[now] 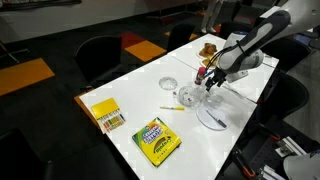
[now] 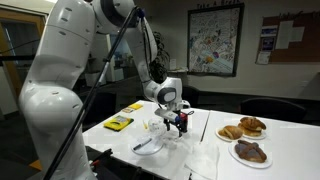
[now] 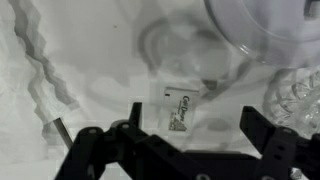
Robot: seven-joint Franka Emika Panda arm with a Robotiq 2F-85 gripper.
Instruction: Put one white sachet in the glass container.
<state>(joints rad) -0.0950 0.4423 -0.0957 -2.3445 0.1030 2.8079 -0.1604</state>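
In the wrist view a white sachet (image 3: 178, 108) with printed lettering lies flat below my gripper (image 3: 195, 118), nearer the left finger. Curved clear glass (image 3: 160, 45) rings the area around it; the sachet lies beside the glass container. The gripper is open and empty. In both exterior views the gripper (image 1: 209, 78) (image 2: 178, 124) hovers just beside the glass container (image 1: 189, 96) (image 2: 168, 137) near the middle of the white table (image 1: 130, 125).
A round glass dish (image 1: 168, 84) and a clear plate (image 1: 212, 118) flank the container. A green-yellow crayon box (image 1: 157, 140) and a yellow box (image 1: 106, 114) lie near the front. Pastries on plates (image 2: 243, 128) sit at one end. Dark chairs surround the table.
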